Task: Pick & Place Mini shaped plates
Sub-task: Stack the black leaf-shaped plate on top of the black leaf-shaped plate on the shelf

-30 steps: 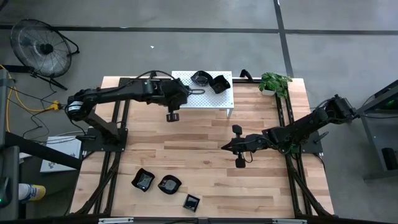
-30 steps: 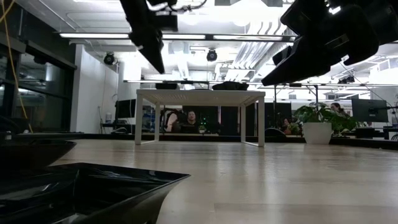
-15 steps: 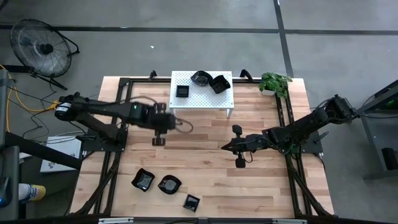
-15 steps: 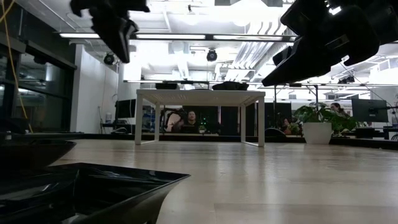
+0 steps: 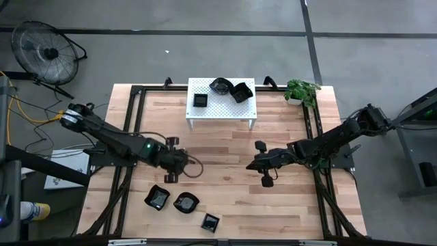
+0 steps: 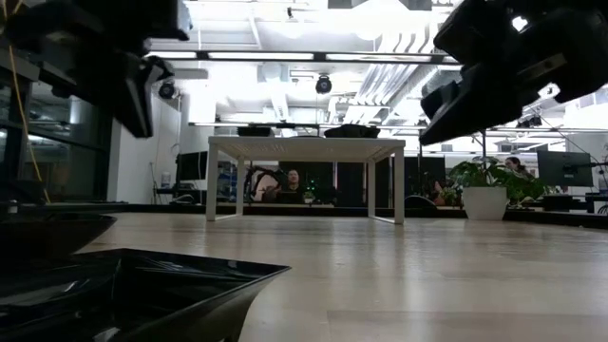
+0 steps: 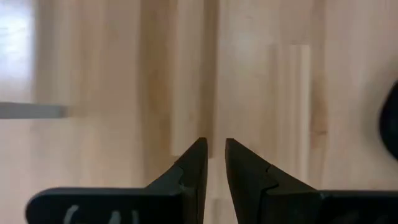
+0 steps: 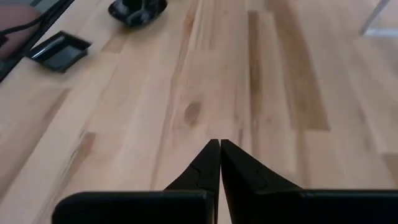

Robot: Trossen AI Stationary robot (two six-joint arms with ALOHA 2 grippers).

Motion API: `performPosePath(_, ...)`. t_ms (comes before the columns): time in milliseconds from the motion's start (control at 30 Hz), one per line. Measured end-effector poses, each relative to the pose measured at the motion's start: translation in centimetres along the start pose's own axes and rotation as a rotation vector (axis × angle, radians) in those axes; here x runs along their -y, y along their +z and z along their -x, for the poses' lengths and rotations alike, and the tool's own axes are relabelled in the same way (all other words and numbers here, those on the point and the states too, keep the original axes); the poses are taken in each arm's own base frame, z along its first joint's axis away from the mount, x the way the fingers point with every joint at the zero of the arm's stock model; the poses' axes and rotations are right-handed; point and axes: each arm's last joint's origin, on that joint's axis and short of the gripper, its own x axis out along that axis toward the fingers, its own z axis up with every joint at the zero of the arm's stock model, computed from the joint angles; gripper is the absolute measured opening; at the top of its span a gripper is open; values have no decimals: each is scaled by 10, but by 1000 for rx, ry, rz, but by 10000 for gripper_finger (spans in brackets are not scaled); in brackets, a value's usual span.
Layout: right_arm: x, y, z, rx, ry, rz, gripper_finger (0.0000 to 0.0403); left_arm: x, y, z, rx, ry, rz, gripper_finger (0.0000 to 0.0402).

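Three glossy black mini plates lie flat near the table's near edge: one angular [image 5: 157, 198], one rounded [image 5: 186, 202], one small square [image 5: 210, 221]. Three more sit on the white perforated stand [image 5: 246, 109]: a small square [image 5: 199, 100], a wavy one [image 5: 220, 85] and a larger square [image 5: 240, 91]. My left gripper [image 5: 171, 162] [image 7: 212, 148] hovers above bare wood just beyond the near group, its fingers a narrow gap apart and holding nothing. My right gripper [image 5: 254, 164] [image 8: 220, 146] hangs over the table's middle, shut and empty.
A potted plant [image 5: 300, 90] stands at the far right corner beside the stand. Dark frame rails [image 5: 130, 137] run along both sides of the table. Bare wood lies between the stand and the near plates. A fan [image 5: 44, 51] stands on the floor off the far left.
My left gripper has swept from the stand's left end toward the near edge and somewhat left, ending just beyond the near plates. The small square plate on the stand's left part, covered by the arm before, now shows. My right gripper has barely moved.
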Motion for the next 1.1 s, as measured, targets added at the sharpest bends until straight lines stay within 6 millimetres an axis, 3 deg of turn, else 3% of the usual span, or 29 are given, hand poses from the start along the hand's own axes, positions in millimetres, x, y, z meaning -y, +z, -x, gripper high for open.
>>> performPosePath(233,-1,-1,0,-21,51,-27,25,20,-7,-7,70,-86,36,53)
performPosePath(467,-2,-2,0,-29,75,-47,74,42,-5,-8,119,-210,-4,53)
performPosePath(700,-3,-2,0,-34,113,-47,122,65,-5,-24,89,-308,-42,58)
performPosePath(1100,-3,-2,0,-34,110,-44,136,82,-4,-56,-6,-390,38,174)
